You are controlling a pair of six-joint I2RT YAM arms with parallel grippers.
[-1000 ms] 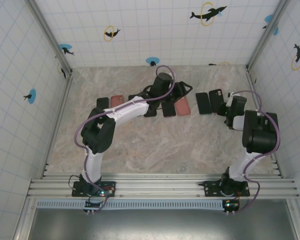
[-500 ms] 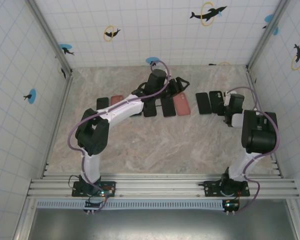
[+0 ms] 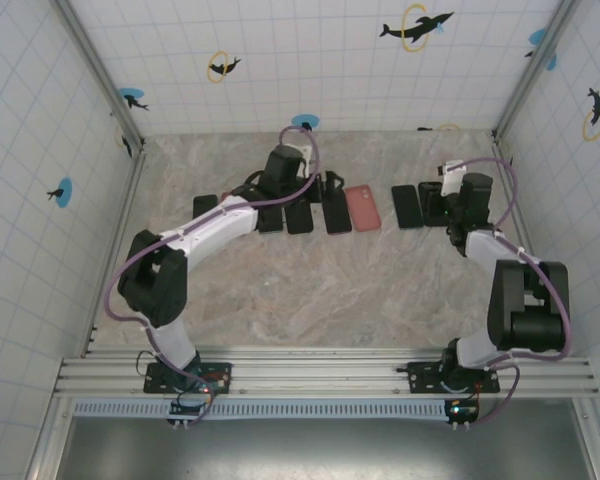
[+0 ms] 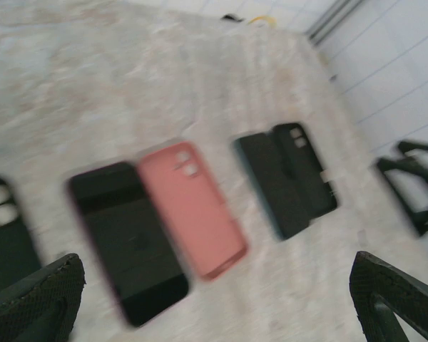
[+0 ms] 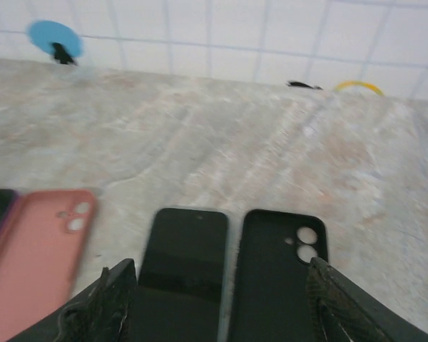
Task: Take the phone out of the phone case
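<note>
Left arm [image 3: 215, 220] reaches far over the worktop [image 3: 280, 290], left tool [image 4: 214, 285] spread wide and empty above a black handset [image 4: 128, 242] just beside a pink case [image 4: 192, 214] | right arm [image 3: 520, 300] bent, right tool [image 5: 220, 285] wide and empty over a screen-up phone [image 5: 184, 263] beside a black case [image 5: 279, 267], possibly with a phone inside, hard to tell

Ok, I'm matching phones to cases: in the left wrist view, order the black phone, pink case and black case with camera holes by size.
1. black phone
2. pink case, close behind
3. black case with camera holes, though farther from the camera, so unsure
</note>
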